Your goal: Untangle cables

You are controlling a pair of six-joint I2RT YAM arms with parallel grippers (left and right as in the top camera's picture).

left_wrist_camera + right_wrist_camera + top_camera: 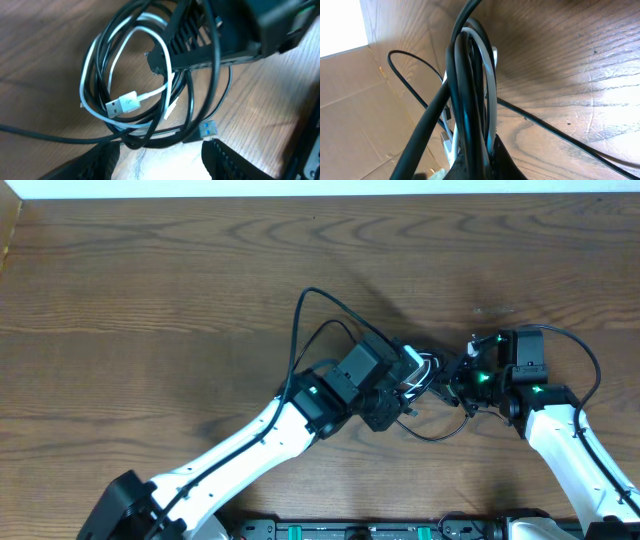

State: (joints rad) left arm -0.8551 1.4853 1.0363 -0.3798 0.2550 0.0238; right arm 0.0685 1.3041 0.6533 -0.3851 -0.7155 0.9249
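Note:
The cables lie in one tangled bundle (430, 368) between my two grippers at the table's middle right. In the left wrist view the bundle (100, 65) shows black loops wound with a white cord, a white USB plug (122, 104) and a blue-tipped black plug (207, 130). My left gripper (160, 165) is open, its fingers just short of the bundle's near edge; it also shows in the overhead view (405, 398). My right gripper (482, 157) is shut on several strands of the bundle (470, 75), black and white, and holds them raised; it also shows overhead (460, 385).
A slack black cable loop (440, 436) trails on the wooden table (150, 300) toward the front. The left arm's own thick black wire (300, 320) arches behind its wrist. A cardboard wall (350, 110) stands past the table's left edge.

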